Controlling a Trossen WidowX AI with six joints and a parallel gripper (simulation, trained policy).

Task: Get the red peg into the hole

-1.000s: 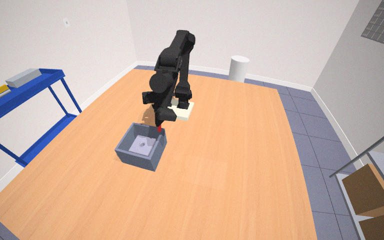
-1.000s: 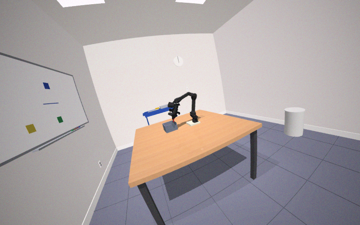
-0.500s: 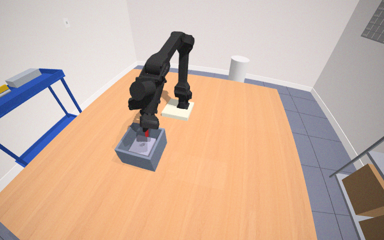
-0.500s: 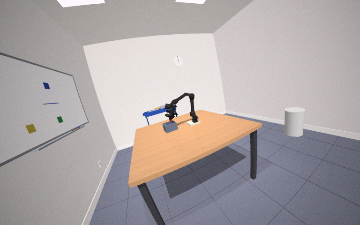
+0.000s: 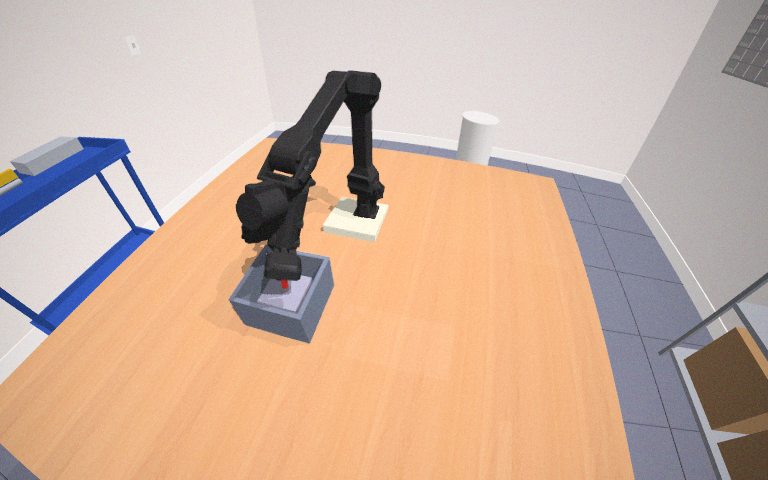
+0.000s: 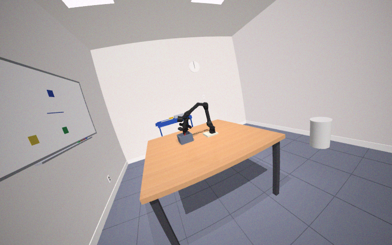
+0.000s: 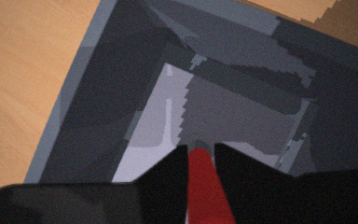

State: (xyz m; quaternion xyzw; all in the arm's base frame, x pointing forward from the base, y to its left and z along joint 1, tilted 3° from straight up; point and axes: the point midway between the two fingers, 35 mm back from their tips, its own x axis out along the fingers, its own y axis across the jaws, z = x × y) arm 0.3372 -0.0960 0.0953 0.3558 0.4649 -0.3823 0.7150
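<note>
The slim red rounded peg (image 5: 284, 284) (image 6: 184, 133) (image 7: 205, 191) is in the grip of the black two-fingered claw (image 5: 284, 278) (image 7: 200, 153), whose fingers stand only a little apart, closed on its sides; its lower end points down into the open box, over the plate at the bottom. In the wrist view the peg's rounded tip lies right at a dark round spot on the plate, seemingly the hole, but whether the tip has entered it I cannot tell; a good part of the peg shows above the plate

The pale lilac square plate (image 5: 300, 283) (image 7: 144, 161) lies inside the walls of the open blue-grey box (image 5: 276, 322) (image 6: 186, 140) (image 7: 76, 89), partly in the shadow of the claw

The black jointed arm (image 5: 314, 118) (image 6: 193, 108) rises from a cream flat base slab (image 5: 349, 229) (image 6: 206, 135), bends at a high elbow and slopes down towards the box, its wrist turned so that the claw points downward over the opening

Box and slab both sit on the light wooden desk (image 5: 430, 316) (image 6: 199, 155), apart from each other, and beyond the desk stands a blue metal cart (image 5: 62, 180) (image 6: 170, 122)
</note>
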